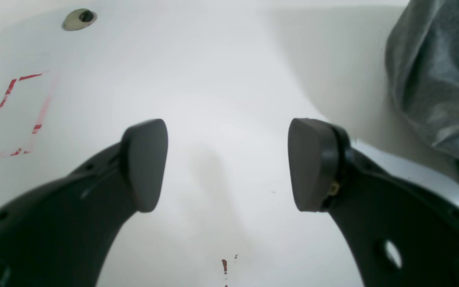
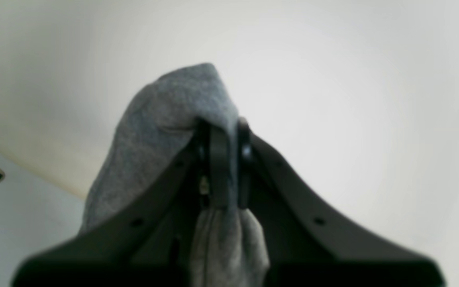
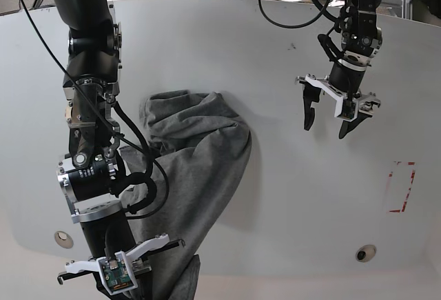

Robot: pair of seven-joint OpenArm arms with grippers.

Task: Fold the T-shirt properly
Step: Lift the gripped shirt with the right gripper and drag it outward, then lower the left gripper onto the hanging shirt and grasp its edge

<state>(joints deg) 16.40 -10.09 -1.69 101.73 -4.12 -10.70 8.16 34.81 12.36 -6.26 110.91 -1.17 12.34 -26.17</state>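
The plain charcoal-grey T-shirt [image 3: 200,155] lies on a white table [image 3: 289,196] marked with a red dashed rectangle [image 3: 402,187].

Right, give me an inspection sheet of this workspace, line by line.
Surface: white table, with a red dashed tape rectangle and two round metal holes.
Job's things: plain dark grey soft T-shirt, crumpled, one part lifted, the rest trailing on the table.
Clutter: nothing seen.
Grippers: right claw shut on the T-shirt's fabric; left claw open, empty, above bare table, apart from the T-shirt.
Cables: black cables looped along the right arm; more black cables above the left arm.
Surroundings: equipment past the table's far edge, too unclear to identify.
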